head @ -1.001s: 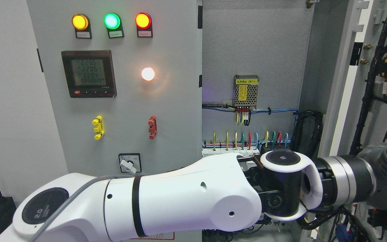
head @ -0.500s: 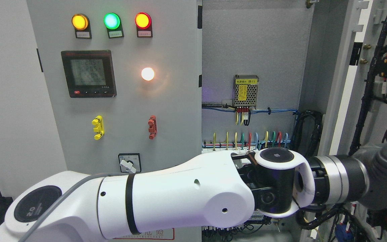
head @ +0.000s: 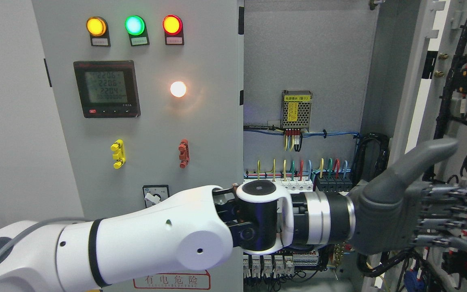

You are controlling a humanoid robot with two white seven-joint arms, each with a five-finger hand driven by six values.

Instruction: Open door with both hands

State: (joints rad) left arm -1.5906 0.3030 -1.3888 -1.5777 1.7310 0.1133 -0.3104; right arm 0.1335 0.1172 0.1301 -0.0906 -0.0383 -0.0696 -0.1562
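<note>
From the head view I see my left hand (head: 416,219) reaching across the open cabinet, its fingers (head: 452,211) stretched flat and apart, thumb up, gripping nothing. The right door (head: 456,121) stands swung open at the picture's right, wiring exposed. The left door (head: 148,121) is shut, 4 lamps (head: 134,25) lit.

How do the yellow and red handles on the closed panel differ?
The yellow handle sits further left, below the meter; the red handle sits below the lit white lamp. The yellow one looks bright and slightly wider; the red one is duller and slimmer. Both are upright, at the same height, untouched by the left hand.
</note>
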